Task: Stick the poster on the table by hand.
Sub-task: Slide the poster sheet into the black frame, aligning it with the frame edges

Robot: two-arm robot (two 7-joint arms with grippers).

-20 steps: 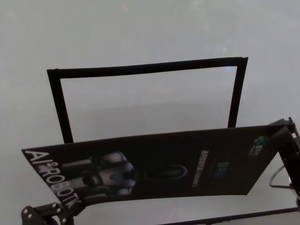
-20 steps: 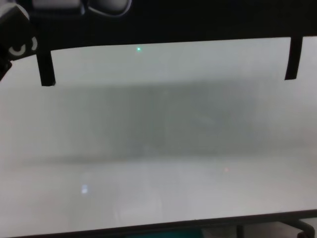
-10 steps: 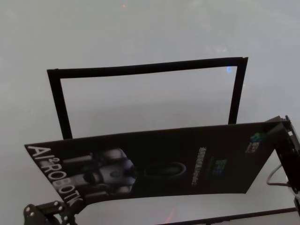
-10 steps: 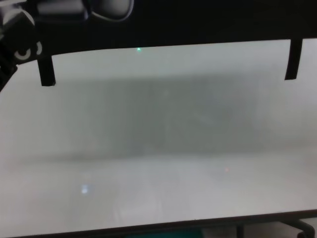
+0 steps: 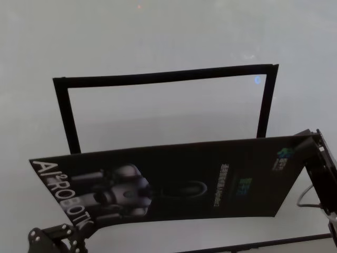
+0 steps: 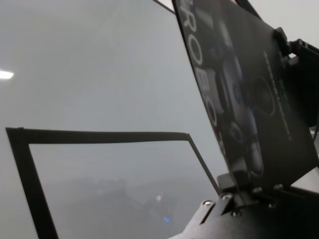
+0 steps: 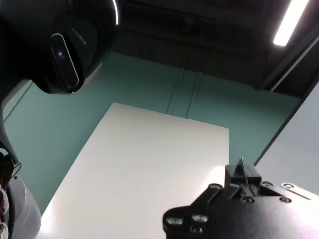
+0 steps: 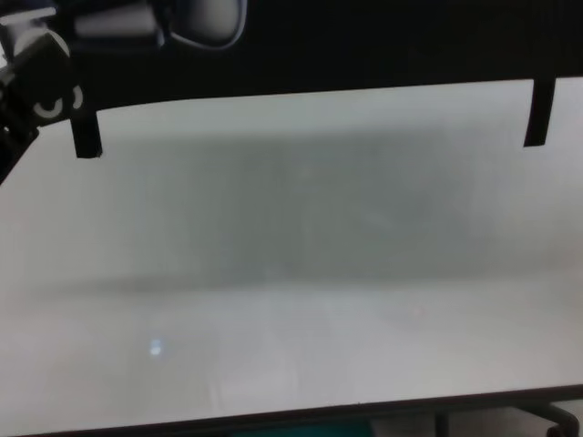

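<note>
You have the poster held in the air above the bench, near its front edge, just short of the black tape frame. The left claw pinches one end and the right claw the other. Keep it taut, square its edges with the frame, and lower both ends together.

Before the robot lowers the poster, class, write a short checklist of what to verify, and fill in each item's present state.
1. Left gripper clamps the poster's near-left corner: ok.
2. Right gripper holds its far-right corner: ok.
3. Poster lifted off the table: ok.
4. Black tape frame visible beyond the poster: ok.
5. Poster lined up inside the frame: not ok, it sits nearer the robot.
</note>
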